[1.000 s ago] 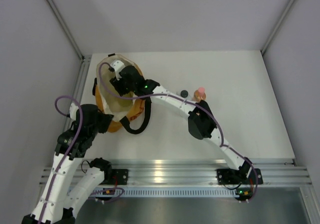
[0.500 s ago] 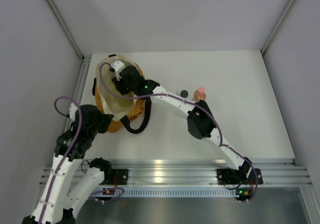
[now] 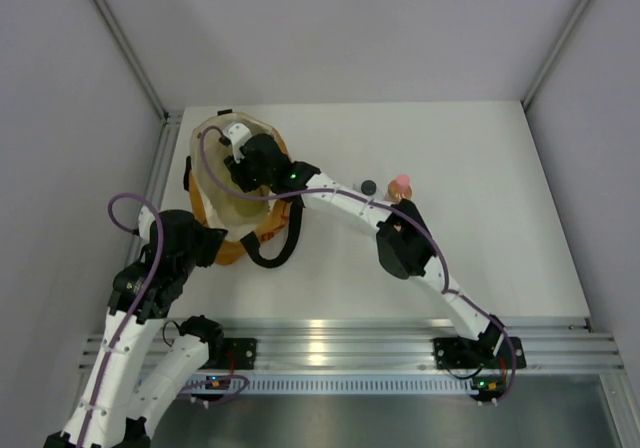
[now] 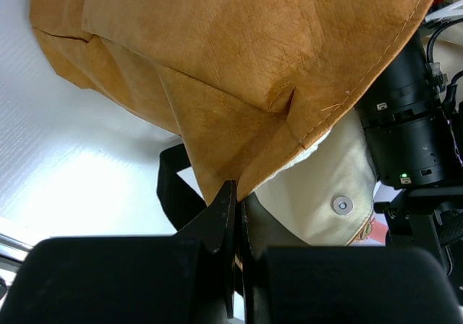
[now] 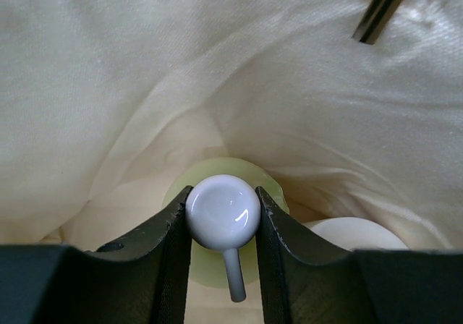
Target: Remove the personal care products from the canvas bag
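The mustard-orange canvas bag stands open at the table's far left; it fills the left wrist view. My left gripper is shut on the bag's near rim. My right gripper reaches down inside the bag's cream lining and is shut on the white pump cap of the pale green bottle. A cream cap of the beige bottle lies beside it. The bottle with the black cap and the orange bottle with the pink cap stand on the table right of the bag.
The bag's black strap handles lie on the table in front of it. A metal zip pull hangs inside the lining. Grey walls close the table at left, back and right.
The right gripper and wrist have shifted slightly inside the bag. The left arm holds still on the rim.
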Robot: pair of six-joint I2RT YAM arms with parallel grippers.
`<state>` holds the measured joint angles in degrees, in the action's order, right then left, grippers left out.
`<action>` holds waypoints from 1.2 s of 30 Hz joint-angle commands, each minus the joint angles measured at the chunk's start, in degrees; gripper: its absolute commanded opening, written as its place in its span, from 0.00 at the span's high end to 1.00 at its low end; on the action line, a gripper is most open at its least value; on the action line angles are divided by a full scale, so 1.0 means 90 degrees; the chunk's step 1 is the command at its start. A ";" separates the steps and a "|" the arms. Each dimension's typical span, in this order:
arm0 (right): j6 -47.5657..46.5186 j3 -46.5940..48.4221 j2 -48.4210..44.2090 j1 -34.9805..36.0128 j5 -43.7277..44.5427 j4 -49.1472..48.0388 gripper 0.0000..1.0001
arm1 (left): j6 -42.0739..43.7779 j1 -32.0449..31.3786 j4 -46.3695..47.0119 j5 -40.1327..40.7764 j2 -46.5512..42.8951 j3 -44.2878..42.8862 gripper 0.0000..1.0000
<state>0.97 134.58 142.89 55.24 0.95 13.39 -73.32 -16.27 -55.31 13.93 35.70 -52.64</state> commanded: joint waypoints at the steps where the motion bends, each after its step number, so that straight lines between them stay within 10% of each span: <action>1: 0.0009 0.0144 -0.1061 0.0219 -0.0145 -0.0716 1.00 | 0.0051 0.0001 0.0110 -0.0005 -0.0080 0.0058 1.00; 36: -0.0714 0.0290 -0.3893 0.0659 0.0324 0.0348 1.00 | -0.0017 0.0002 0.0120 0.0122 -0.0178 0.0214 1.00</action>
<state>-4.49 133.49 118.83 59.99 2.74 25.02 -73.49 -16.27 -55.29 14.31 34.26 -51.46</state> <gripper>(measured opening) 0.337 0.025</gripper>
